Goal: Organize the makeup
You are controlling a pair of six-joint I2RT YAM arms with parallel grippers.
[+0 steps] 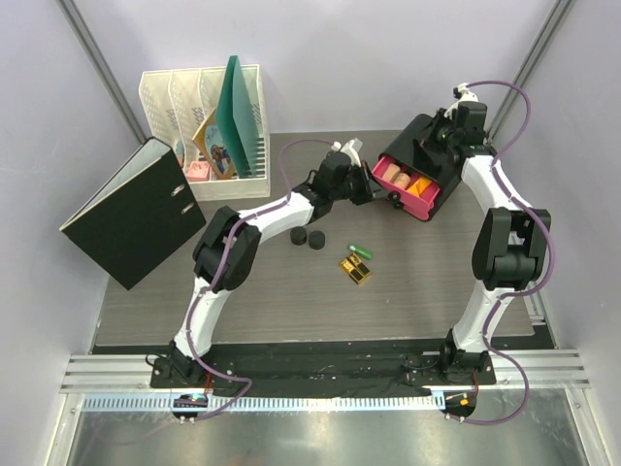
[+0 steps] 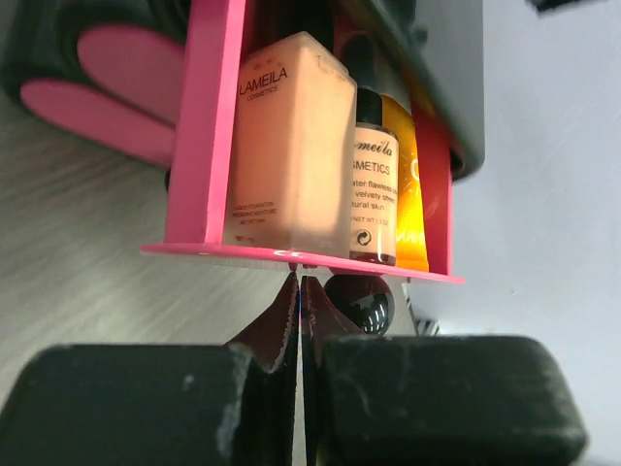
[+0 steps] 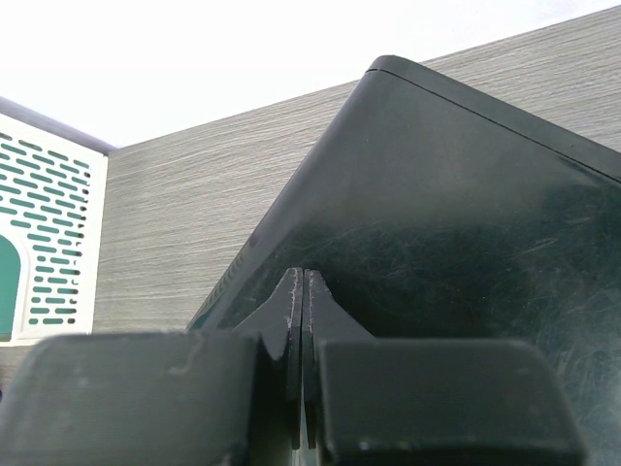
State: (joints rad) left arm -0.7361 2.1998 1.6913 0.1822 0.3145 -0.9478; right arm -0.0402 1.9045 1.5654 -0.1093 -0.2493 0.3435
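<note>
L claw (image 2: 301, 296) is shut tight w/ nothing in it, right at the front of the pink drawer (image 2: 206, 126), next to its black knob (image 2: 361, 303). The drawer is open. In it are a peach bottle (image 2: 291, 146), a small bottle (image 2: 375, 184) & an orange tube (image 2: 409, 184). R claw (image 3: 303, 291) is shut & empty too, on top of the black box (image 3: 466, 194), maybe touching it. Two jars (image 1: 314, 240), a green tube (image 1: 361, 250) & gold cases (image 1: 351, 264) lie on the table (image 1: 291, 301).

we're seeing a matt wood-grain table (image 3: 184, 209), a smooth but scuffed black box (image 3: 456, 194), a glossy pink plastic drawer (image 2: 206, 126), a satin-finish peach bottle (image 2: 291, 146).
</note>
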